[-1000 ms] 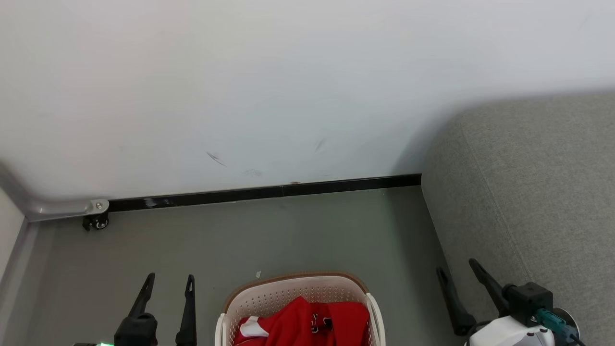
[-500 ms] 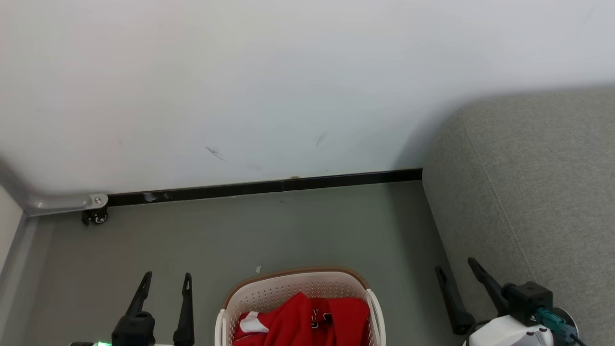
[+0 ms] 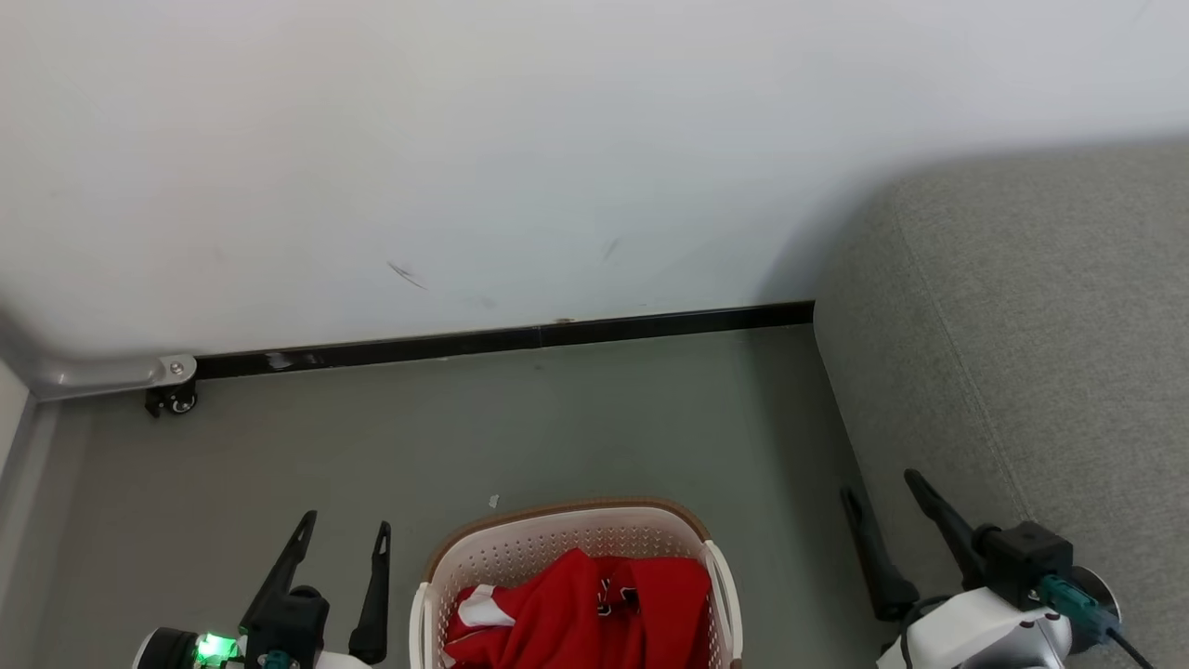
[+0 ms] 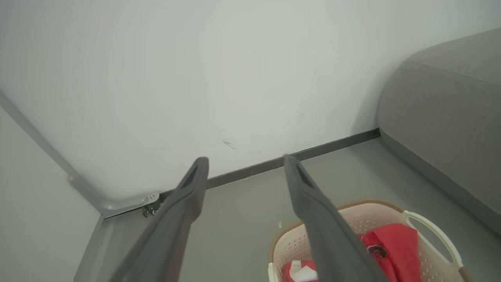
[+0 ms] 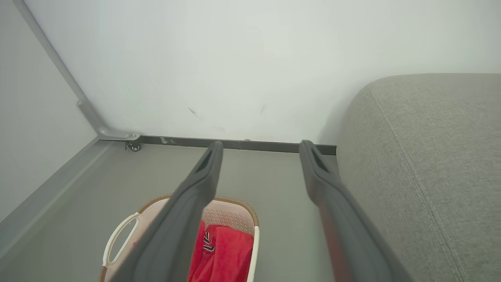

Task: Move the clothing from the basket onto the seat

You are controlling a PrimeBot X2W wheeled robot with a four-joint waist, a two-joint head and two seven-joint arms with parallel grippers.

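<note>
Broadly, a pale wall (image 3: 557, 139) is taking up the upper part of the head view, with a black skirting strip (image 3: 650, 323) running along its foot. To the right the grey seat (image 3: 1050, 325) is rising from the grey floor (image 3: 557, 427), its rounded corner sitting against the wall. The basket (image 3: 557, 544) is standing on the floor at the bottom middle, left of the seat and apart from it, and the red clothing (image 3: 576, 613) is lying bunched inside it, a white band showing at its left. The left pincer (image 3: 346, 522) is hanging just left of the basket, its two fingers spread and gripping nothing. The right pincer (image 3: 880, 485) is hanging near the seat's side, likewise spread and empty. A small caster (image 3: 172, 401) is sitting at the wall's foot, far left.
</note>
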